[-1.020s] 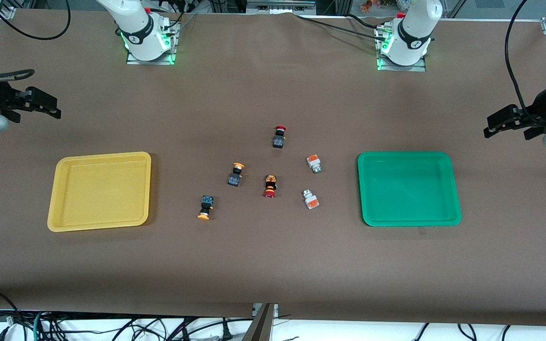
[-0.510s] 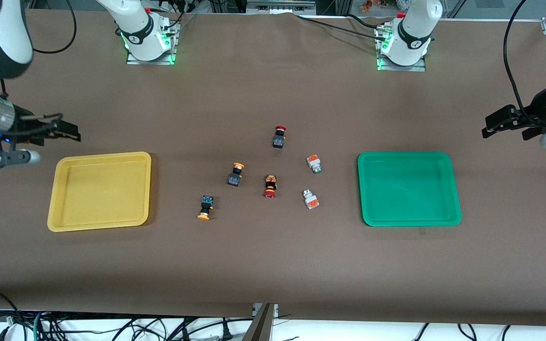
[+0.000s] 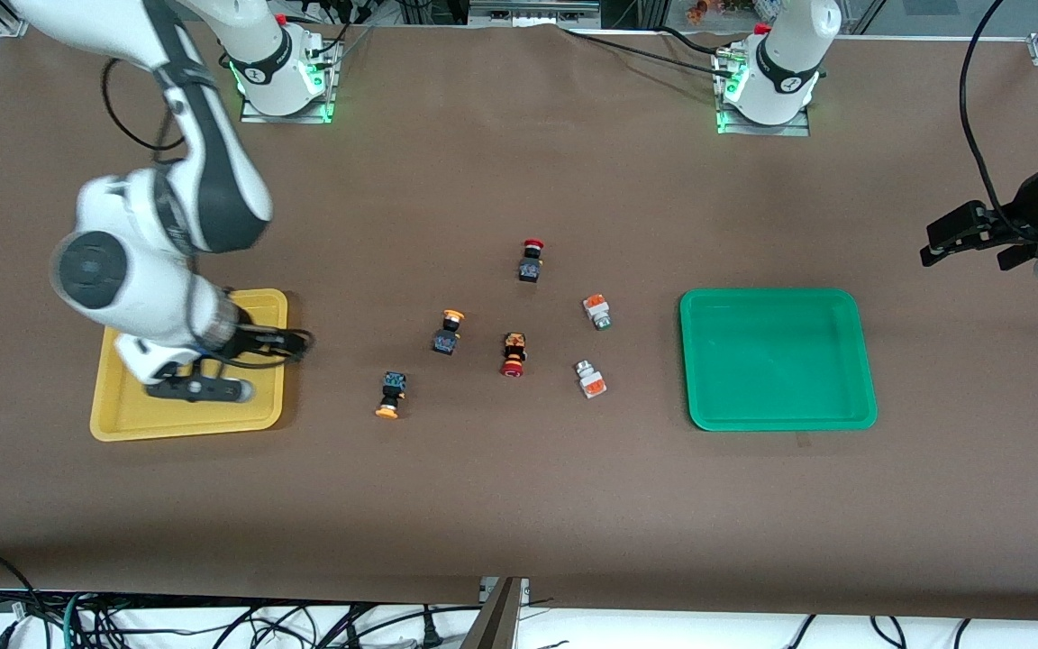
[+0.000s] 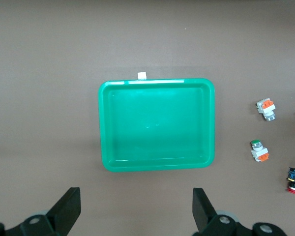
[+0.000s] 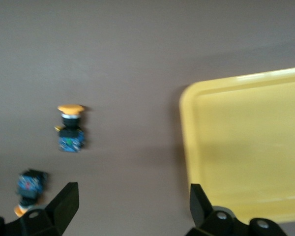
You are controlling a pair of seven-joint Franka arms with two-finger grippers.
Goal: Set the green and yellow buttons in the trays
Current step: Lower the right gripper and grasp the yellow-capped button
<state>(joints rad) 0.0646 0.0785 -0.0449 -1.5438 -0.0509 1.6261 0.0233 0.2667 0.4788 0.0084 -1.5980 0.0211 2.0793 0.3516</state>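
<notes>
While all four target buttons lie loose on the worktop between the yellow tray and the green tray, the risk is a wrong pick: a red-capped switch sits close beside a yellow-capped button and a white-bodied button. The right gripper, open and empty, hangs over the yellow tray's edge; the left gripper, also open, waits well outside the green tray.

- Counter: plain brown covering.
- Yellow tray: solid yellow.
- Green tray: solid green.
- Two yellow buttons: yellow-orange caps, dark blue-black bodies.
- Two green buttons: white-grey bodies, orange tabs, greenish-silver tips.
- Two red buttons: red caps, dark bodies.
- Left pincer and right pincer: black fingers.
</notes>
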